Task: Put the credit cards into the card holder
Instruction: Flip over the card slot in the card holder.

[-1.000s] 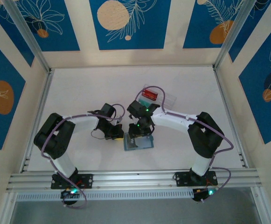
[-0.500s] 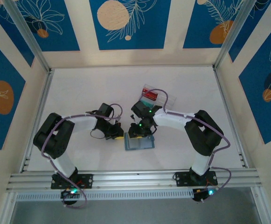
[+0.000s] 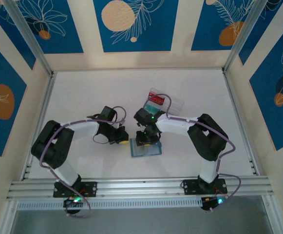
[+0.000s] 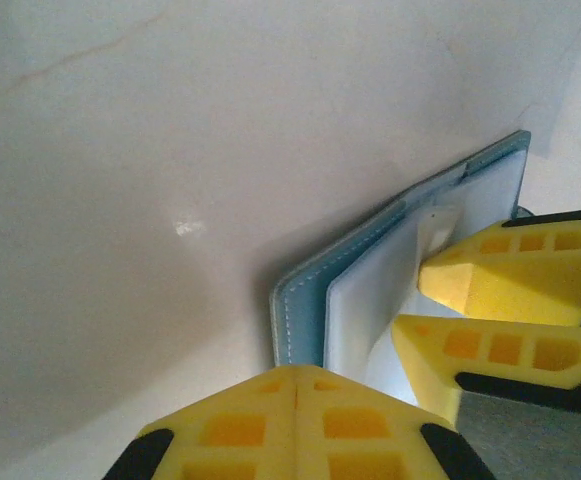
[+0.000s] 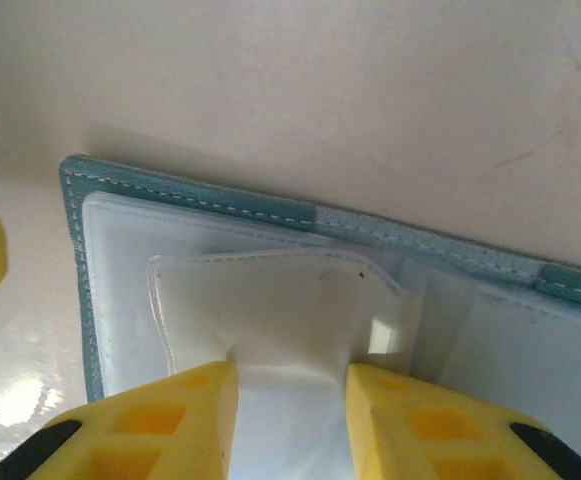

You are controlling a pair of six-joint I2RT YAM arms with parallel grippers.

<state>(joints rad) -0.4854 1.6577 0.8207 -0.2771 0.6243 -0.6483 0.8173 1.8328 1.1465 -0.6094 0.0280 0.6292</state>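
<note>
While the card holder (image 3: pixel 145 150) lies open on the table (image 3: pixel 92 97), I have both grippers at it
From above, the left gripper (image 3: pixel 123 141) sits at its left edge and the right gripper (image 3: pixel 146 140) over its far side. Left wrist: my fingers (image 4: pixel 270 420) are pressed together, tips just short of its blue corner. Right wrist: my fingers (image 5: pixel 170 410) are part open over its clear inner pocket (image 5: pixel 270 300)

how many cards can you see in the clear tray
2: a red card at the far-left corner of the clear tray, a green card just nearer; the right arm may hide others.
</note>
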